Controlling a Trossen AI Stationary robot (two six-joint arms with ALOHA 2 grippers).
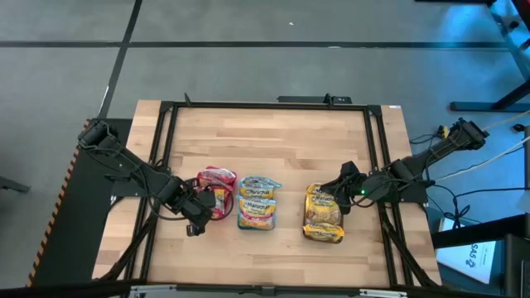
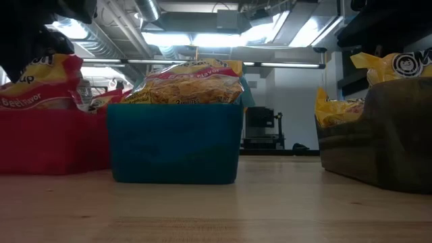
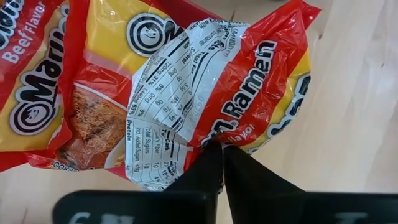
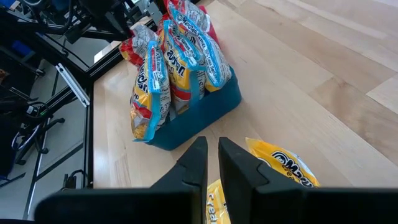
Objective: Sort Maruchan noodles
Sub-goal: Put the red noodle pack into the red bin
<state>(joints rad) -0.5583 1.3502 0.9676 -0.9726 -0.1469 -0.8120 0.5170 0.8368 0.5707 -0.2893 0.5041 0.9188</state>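
1. Left claw [image 3: 214,163] sits low in the left wrist view, its two dark tips pinched tight on the crinkly edge of a red noodle packet [image 3: 205,87].
2. That packet lies on the red pile [image 1: 217,192], left of the middle in the high view.
3. To do this step well, I think the claw should let go only when the packet sits flat on the other red ones, then pull back gently so the plastic does not catch.
4. Next to the red pile, in the middle, is the teal tray [image 2: 174,142], full of blue-edged packets [image 1: 257,201].
5. Further right, the yellow packets [image 1: 323,213] sit in a dark tray [image 2: 378,131].
6. Right claw [image 4: 211,163] waits above the yellow pile, tips almost together and holding nothing.
7. Nothing blocks the way on the wooden worktop [image 1: 273,136], but the teal tray is close, so a wide swing could bump it.
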